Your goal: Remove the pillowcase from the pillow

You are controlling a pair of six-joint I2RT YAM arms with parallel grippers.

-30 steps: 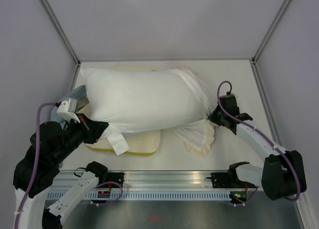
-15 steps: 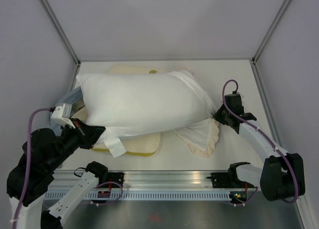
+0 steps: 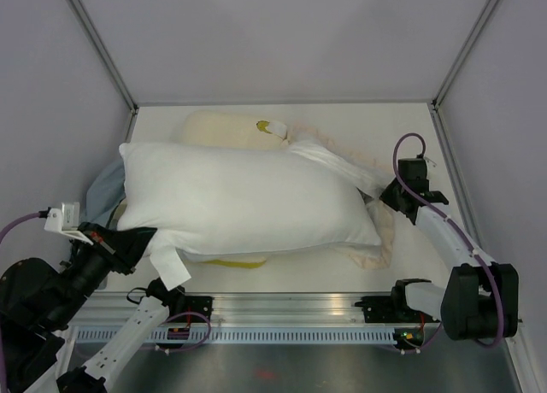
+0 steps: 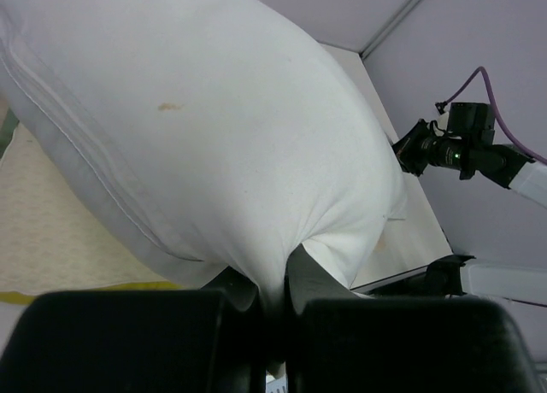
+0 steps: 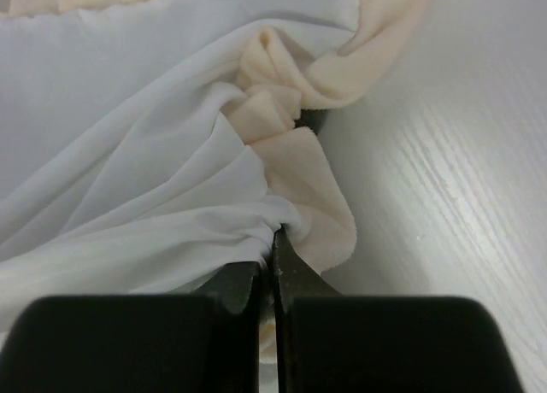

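pale table with a pillow gripped at one end and its cover at the other

pale grey walls (image 3: 282, 43) are seen around a white table (image 3: 410, 124), and most of this table is covered by soft things. the pillow (image 3: 248, 196), big, white and plump, is laid across the middle, its long side running from left to right. its near left corner is pinched by the left gripper (image 3: 138, 237); from the left wrist the two fingers (image 4: 303, 278) are seen pressed together on a fold of the white pillow (image 4: 197, 128) fabric. a white label (image 3: 168, 269) hangs from the pillow just beside this gripper.

the pillowcase (image 3: 382, 235) is found at the right end of the pillow. its cream frill (image 3: 363, 256) is spread on the table under and beside the pillow's right end, and a white band of it is stretched over the far right corner toward the right gripper (image 3: 391, 190). from the right wrist the right gripper (image 5: 269, 261) is seen closed on the cloth, where white folds and the cream frill (image 5: 295, 171) are gathered together at the fingertips. it cannot be told if any part of the pillow is inside the pillowcase.

a flat yellow pillow (image 3: 222, 128) is partly hidden behind and under the big pillow; its yellow edge also shows at the near side. a blue-grey cloth (image 3: 104, 192) is seen at the left end, touching the pillow.
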